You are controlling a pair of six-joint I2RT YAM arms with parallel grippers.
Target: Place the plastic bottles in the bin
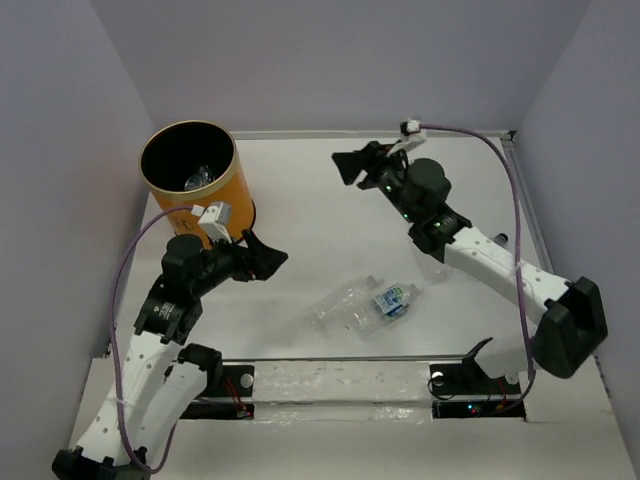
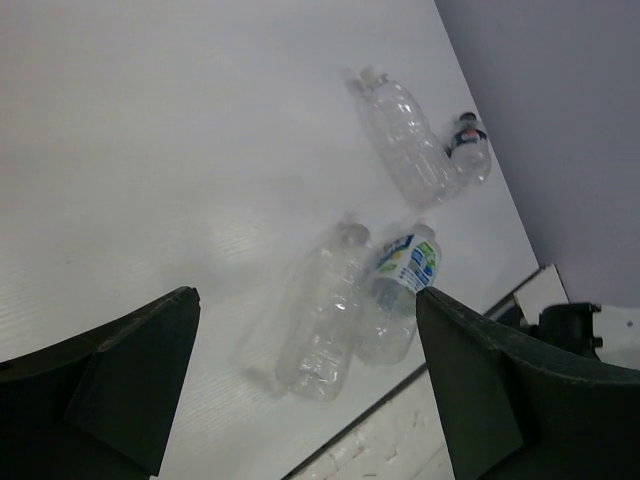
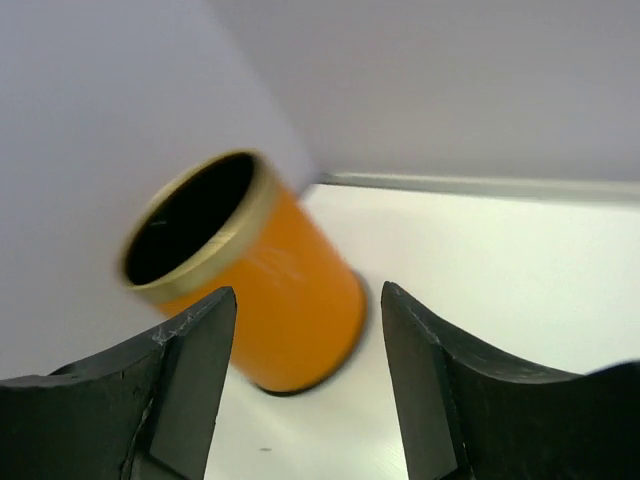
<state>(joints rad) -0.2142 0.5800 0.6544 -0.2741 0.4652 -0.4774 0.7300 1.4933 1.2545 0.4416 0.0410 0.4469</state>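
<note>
Orange bin (image 1: 236,190) stands upright at the far left of the table (image 1: 300,220), and down in its black inside there's a glint, which looks like a bottle inside (image 1: 200,178) already, though it's hard to make out. Left gripper (image 1: 272,256) hangs just in front of the bin, jaws spread wide with nothing between them, nose turned toward the middle of the table. And that's where the work is: a bare clear bottle (image 2: 322,320) lies on its side touching a labelled bottle (image 2: 402,285) with a white cap, both near the front edge. Further off in the left wrist view sits a second pair, a larger clear bottle (image 2: 402,135) with a small dark-capped bottle (image 2: 468,147) just beside it; from above, the right arm hides these. Right gripper (image 1: 342,170) is over the far side, jaws apart and empty too, its camera looking straight at the bin. My read: four left to collect, and the left arm is lined up for the near pair, since they lie closest to it with the bin right behind. Smooth round plastic like that could roll or slip when pinched
</note>
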